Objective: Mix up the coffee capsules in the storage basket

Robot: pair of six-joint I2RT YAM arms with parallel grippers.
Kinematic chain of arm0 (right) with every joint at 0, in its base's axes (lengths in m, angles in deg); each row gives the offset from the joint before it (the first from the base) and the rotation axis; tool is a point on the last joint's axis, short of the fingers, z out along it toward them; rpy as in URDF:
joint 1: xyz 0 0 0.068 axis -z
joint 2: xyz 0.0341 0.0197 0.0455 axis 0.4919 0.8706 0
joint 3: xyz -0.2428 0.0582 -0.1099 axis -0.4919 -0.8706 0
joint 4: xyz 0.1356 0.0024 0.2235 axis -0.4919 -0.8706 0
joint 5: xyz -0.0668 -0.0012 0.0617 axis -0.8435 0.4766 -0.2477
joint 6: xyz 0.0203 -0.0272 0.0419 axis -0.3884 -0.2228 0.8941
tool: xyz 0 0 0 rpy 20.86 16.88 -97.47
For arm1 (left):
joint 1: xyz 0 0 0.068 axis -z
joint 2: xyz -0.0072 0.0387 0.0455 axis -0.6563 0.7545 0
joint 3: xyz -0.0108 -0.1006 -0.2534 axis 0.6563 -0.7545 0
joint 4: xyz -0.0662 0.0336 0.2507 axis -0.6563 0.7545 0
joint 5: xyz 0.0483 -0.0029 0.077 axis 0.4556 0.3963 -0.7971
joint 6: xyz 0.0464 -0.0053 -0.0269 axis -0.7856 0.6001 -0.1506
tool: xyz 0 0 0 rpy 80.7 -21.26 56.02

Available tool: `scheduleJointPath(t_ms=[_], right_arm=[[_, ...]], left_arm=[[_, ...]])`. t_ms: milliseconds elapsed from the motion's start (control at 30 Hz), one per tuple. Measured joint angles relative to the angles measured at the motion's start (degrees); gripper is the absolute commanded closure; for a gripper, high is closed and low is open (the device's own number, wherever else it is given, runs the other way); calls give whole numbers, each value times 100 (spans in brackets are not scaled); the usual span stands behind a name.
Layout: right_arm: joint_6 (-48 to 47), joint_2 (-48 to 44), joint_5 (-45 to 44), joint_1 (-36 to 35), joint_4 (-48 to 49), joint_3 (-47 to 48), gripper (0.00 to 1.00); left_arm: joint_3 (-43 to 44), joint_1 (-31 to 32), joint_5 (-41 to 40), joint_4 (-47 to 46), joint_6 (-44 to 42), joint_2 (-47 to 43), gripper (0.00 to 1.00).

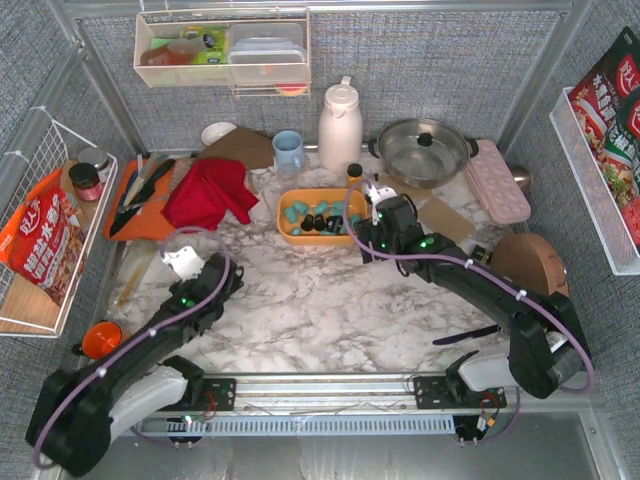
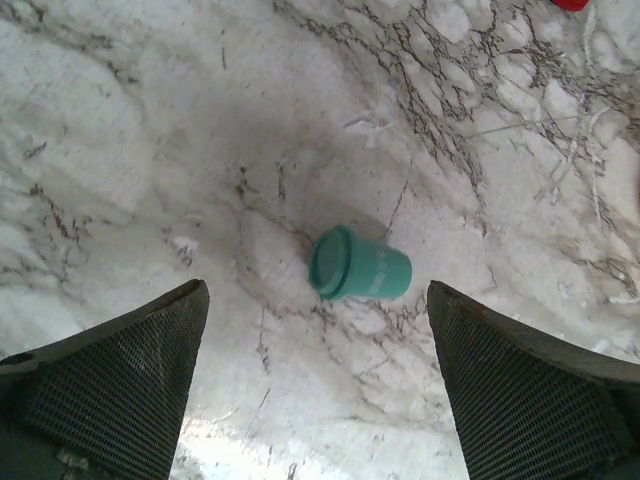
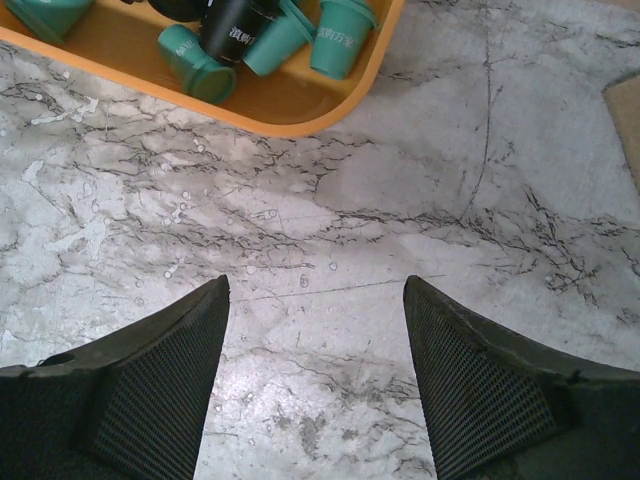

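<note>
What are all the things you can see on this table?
basket: one, orange-yellow, back middle of the table
capsules: many, teal and black, in the basket
loose capsule: one, teal, on its side below the left gripper
cloth: one, red, left of the basket
mug: one, pale blue, behind the basket
jug: one, white, beside the mug
pot: one, silver, lidded, back right
egg tray: one, pink, right of the pot
cutting board: one, orange, back left
left gripper: one, black, open, over the loose capsule
right gripper: one, black, open, beside the basket
</note>
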Motion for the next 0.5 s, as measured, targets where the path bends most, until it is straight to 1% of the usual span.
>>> scheduleJointPath(t_ms=[100,233,500], right_arm=[[0,-76,2,2,20,-31,25],[-2,-153,105,0,48,-37,25],[-13,-249,127,-2,48,-39,25]], left_arm=[[494,-127,94,59,-192,876,1],[1016,-160,164,216,-483,1718,1],[1421,-166,413,361,-1228,2645,6]])
